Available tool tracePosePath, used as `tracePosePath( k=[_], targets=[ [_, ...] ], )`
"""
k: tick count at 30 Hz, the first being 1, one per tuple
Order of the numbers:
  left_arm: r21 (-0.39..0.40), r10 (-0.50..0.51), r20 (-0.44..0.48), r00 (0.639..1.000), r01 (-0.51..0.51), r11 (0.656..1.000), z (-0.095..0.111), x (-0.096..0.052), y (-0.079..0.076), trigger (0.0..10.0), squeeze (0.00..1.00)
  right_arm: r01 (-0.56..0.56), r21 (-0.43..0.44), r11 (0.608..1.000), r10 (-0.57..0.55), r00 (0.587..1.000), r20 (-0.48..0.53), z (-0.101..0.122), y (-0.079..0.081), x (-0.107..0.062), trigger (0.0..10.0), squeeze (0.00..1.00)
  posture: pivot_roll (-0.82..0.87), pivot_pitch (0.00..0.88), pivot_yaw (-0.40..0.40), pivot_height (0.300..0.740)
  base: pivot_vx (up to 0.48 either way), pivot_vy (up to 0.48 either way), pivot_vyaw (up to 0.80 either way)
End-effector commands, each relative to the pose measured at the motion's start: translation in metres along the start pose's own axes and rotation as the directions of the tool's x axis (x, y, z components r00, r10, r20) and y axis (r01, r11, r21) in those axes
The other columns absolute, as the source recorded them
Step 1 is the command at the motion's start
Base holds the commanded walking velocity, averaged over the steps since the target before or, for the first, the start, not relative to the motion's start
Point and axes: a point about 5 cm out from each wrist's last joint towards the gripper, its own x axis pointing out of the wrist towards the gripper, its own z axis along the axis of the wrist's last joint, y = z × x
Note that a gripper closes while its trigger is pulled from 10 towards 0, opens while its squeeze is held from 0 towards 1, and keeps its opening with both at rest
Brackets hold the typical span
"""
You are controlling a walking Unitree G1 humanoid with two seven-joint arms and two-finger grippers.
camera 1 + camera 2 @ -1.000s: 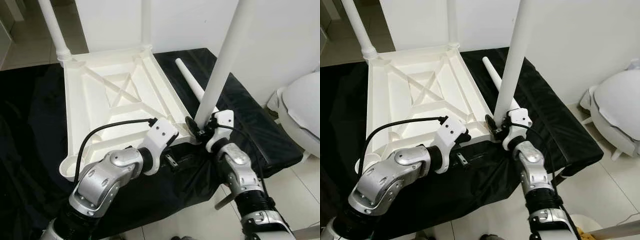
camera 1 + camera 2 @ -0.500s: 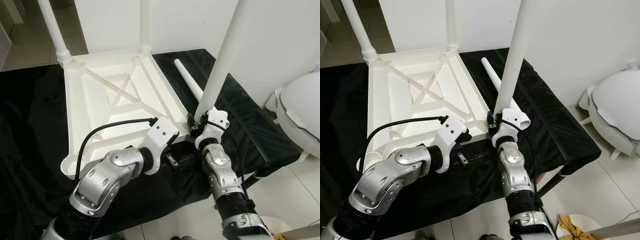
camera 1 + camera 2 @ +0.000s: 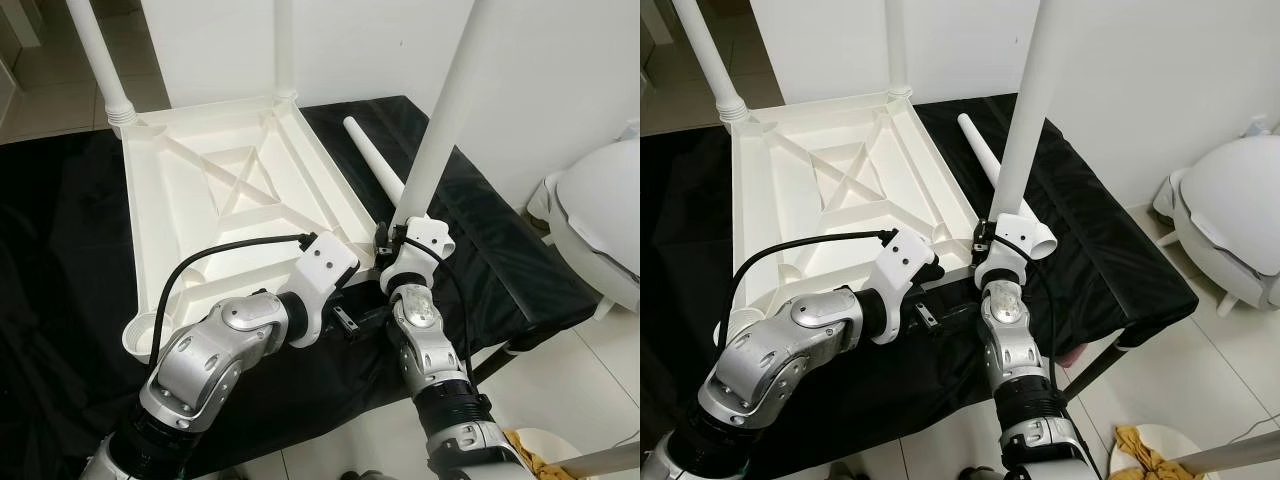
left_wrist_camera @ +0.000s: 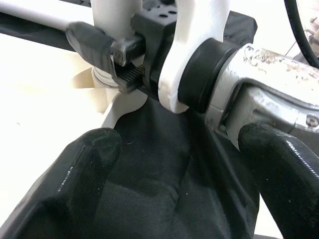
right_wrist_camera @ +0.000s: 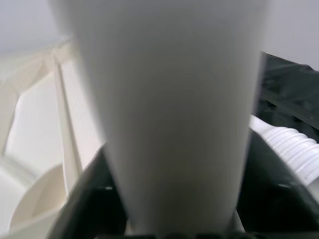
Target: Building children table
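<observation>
Two legs already stand in the far corners of the upturned tabletop (image 3: 230, 190) on the black-draped bench (image 3: 500, 240). Right hand (image 3: 388, 243) clamps a third leg (image 3: 440, 130) upright at the near corner socket, apparently to seat it; left hand (image 4: 174, 164) gapes empty alongside.

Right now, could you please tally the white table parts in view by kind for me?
Upside-down tabletop: 1
Legs standing upright at its corners: 3 (far left, far right, near one held by the right gripper)
Loose leg lying on the black cloth: 1
Total: 5
</observation>
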Motion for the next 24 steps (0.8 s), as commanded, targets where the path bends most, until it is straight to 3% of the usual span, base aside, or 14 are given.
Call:
tracePosePath(
  k=[1, 11, 15, 16, 24],
  targets=[
    [-0.003, -0.017, -0.010, 1.000, 0.017, 1.000, -0.003, 0.002, -0.002, 10.0, 0.00, -0.017, 0.028, 0.999, 0.016, 0.999, 0.030, 0.006, 0.002, 0.001, 10.0, 1.00, -0.03, 0.095, 0.004, 0.740, 0.000, 0.000, 0.00],
    [-0.003, -0.022, -0.009, 1.000, 0.022, 1.000, -0.003, 0.002, -0.003, 10.0, 0.00, -0.102, 0.024, 0.995, 0.101, 0.994, 0.042, 0.008, -0.003, -0.002, 10.0, 1.00, -0.03, 0.090, 0.000, 0.740, 0.000, 0.000, 0.00],
    [-0.002, -0.028, -0.014, 1.000, 0.028, 1.000, -0.004, 0.002, -0.005, 10.0, 0.00, -0.232, -0.001, 0.973, 0.231, 0.972, 0.030, 0.007, -0.016, -0.008, 10.0, 1.00, -0.03, 0.089, 0.002, 0.740, 0.000, 0.000, 0.00],
    [-0.002, -0.029, -0.015, 0.999, 0.029, 1.000, -0.004, 0.002, -0.005, 10.0, 0.00, -0.271, -0.012, 0.963, 0.271, 0.962, 0.029, 0.008, -0.019, -0.009, 10.0, 0.00, -0.03, 0.086, 0.002, 0.740, 0.000, 0.000, 0.00],
    [0.000, -0.034, -0.017, 0.999, 0.034, 0.999, -0.004, 0.002, -0.005, 10.0, 0.00, -0.413, -0.058, 0.909, 0.414, 0.910, 0.025, 0.014, -0.028, -0.011, 10.0, 0.00, -0.03, 0.082, 0.002, 0.740, 0.000, 0.000, 0.00]
  ],
)
